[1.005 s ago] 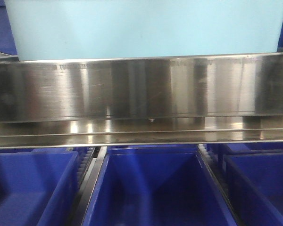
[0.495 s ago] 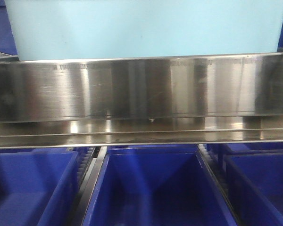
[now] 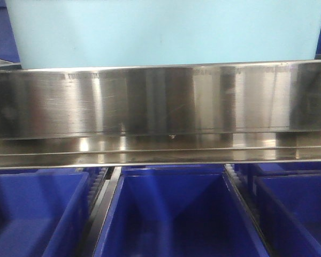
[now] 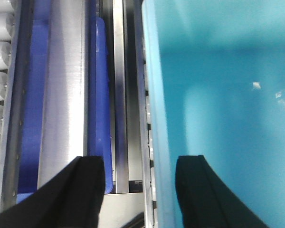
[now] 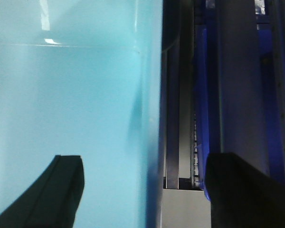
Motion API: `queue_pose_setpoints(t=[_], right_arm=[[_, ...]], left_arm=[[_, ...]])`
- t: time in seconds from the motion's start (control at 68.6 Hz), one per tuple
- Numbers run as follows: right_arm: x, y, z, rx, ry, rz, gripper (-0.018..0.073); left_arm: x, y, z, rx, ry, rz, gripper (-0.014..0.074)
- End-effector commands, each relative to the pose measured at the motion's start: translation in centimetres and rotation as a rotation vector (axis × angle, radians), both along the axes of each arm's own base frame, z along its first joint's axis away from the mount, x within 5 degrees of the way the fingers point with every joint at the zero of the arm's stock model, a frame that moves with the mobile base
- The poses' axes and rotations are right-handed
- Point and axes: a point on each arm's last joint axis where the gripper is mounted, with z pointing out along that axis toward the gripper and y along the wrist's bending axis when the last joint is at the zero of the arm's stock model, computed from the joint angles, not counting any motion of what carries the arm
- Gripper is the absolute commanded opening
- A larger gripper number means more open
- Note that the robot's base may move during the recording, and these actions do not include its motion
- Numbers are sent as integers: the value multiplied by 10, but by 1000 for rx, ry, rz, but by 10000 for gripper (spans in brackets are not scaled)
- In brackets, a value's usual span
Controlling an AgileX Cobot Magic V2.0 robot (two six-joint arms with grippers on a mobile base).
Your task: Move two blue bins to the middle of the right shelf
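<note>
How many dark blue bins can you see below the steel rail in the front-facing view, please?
3: the left bin, the centre bin and the right bin. All are cut off by the frame; more may be hidden beyond it.

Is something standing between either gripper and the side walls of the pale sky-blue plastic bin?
Nothing visible does. The left gripper straddles one side wall of the pale sky-blue plastic bin, one finger inside and one outside, both apart from the wall. The right gripper straddles the other side wall in the same way.
</note>
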Motion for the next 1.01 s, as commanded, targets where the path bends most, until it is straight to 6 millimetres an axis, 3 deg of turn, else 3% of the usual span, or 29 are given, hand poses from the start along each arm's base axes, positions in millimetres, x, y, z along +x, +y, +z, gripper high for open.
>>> queue_pose_setpoints(t=[0.0, 0.991], right_arm=[[-1, -1, 2, -7, -16, 9, 412], [-1, -1, 2, -7, -16, 9, 412]], left_arm=[[-2, -3, -2, -28, 16, -9, 263], [-3, -6, 6, -64, 2, -13, 263]])
